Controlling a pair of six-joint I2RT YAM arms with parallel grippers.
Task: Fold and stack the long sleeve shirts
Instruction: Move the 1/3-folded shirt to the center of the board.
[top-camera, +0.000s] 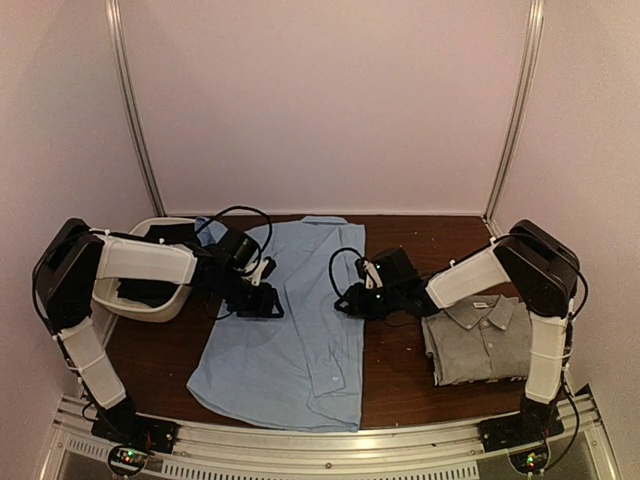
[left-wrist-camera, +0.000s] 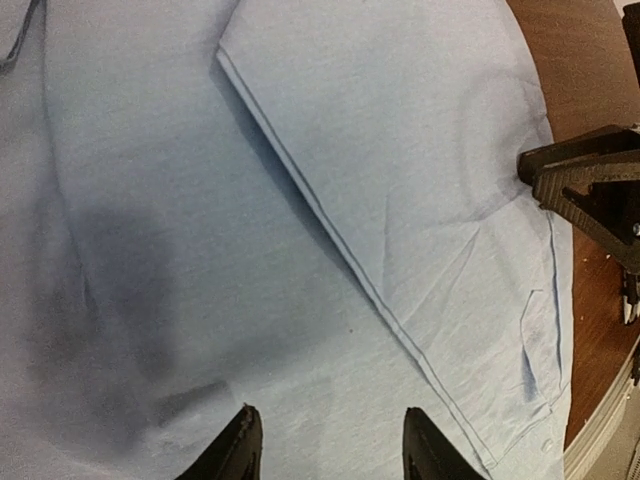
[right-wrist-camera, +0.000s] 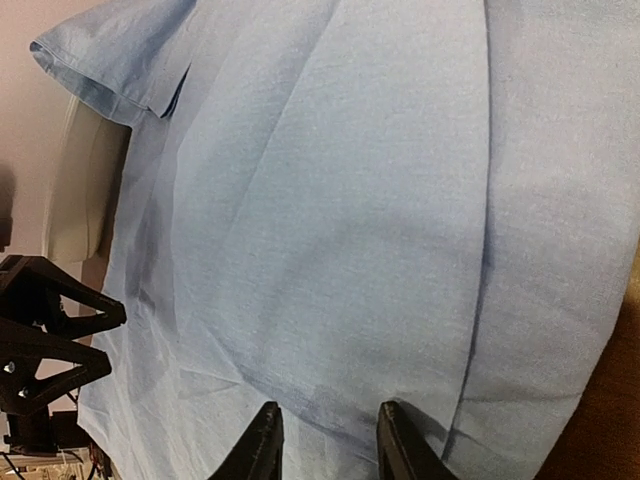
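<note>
Here the light blue shirt (top-camera: 300, 350) lies spread flat in the middle of the brown table (top-camera: 400, 375), running lengthwise from the far side down to the near edge. In the left wrist view one layer of it is folded over the rest, and the stitched edge of that layer (left-wrist-camera: 330, 240) runs diagonally across the cloth.

The left gripper (top-camera: 270, 305) hangs over the shirt's left half. Its two dark fingers (left-wrist-camera: 240, 445) stand clearly apart with nothing between them but the blue fabric below; whether the tips touch the cloth cannot be told. The right gripper (top-camera: 345, 302) sits opposite it at the shirt's right edge, pointing inward, so the two heads face each other across the middle of the garment. Its fingers (right-wrist-camera: 262, 445) are also spread, somewhat less widely, and they hold nothing; blue cloth fills the gap beneath them.

The grey shirt (top-camera: 480, 340) lies already folded into a compact rectangle on the right side of the table, collar and short placket facing up, just beside the right arm's upright link and well apart from the blue one.

A white basket (top-camera: 165, 312) stands at the table's left, behind the left arm, with something dark inside. A bit of blue cloth reaches toward its far rim.
</note>
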